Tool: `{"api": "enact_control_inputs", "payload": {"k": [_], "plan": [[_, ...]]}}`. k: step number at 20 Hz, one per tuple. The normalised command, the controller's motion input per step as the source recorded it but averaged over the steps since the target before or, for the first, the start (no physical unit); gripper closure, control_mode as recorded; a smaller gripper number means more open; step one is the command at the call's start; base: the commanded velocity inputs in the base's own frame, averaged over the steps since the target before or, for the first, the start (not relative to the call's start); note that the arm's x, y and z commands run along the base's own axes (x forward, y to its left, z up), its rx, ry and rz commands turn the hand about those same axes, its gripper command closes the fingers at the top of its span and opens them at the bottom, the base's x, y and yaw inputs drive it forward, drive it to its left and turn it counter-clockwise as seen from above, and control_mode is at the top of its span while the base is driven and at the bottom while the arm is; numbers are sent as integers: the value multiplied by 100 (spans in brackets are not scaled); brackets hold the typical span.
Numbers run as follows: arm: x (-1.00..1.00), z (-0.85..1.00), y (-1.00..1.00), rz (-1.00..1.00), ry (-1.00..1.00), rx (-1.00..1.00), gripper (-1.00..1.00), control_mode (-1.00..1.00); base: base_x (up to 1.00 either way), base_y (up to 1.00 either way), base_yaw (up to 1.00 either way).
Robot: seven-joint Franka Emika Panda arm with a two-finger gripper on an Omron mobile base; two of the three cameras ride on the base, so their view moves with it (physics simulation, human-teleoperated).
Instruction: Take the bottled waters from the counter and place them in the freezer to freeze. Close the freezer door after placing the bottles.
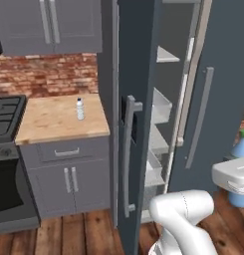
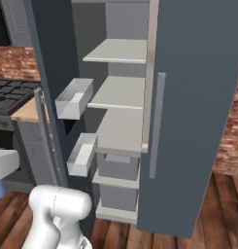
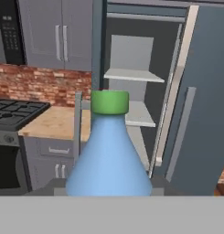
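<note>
My gripper (image 3: 109,191) is shut on the blue-tinted bottled water (image 3: 109,155) with a green cap, held upright close to the hand camera. From the left base the hand and this bottle (image 1: 241,148) hang at the far right, in front of the closed right-hand door. The other bottled water (image 1: 80,108), whitish, stands upright on the counter (image 1: 54,124) near its right end. The freezer (image 1: 163,99) is open, showing pale shelves (image 2: 123,92). Its freezer door (image 1: 136,74) swings out toward me, with white bins (image 2: 74,99) on the inside.
A black gas stove (image 1: 6,119) sits left of the counter. Grey wall cabinets (image 1: 49,25) hang above a brick backsplash. The closed slate-grey door (image 2: 198,112) with a bar handle stands right of the open compartment. The floor is wood planks.
</note>
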Motion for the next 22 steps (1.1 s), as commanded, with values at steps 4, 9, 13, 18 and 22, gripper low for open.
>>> {"api": "enact_control_inputs", "payload": {"k": [4,9,13,18,22], "plan": [[0,0,0,0,0,0,100,100,0,-73,0],[0,0,0,0,0,0,100,100,4,-68,0],[0,0,0,0,0,0,100,100,29,-60,2],[0,0,0,0,0,0,100,100,45,-54,4],[0,0,0,0,0,0,100,100,47,-40,6]]}}
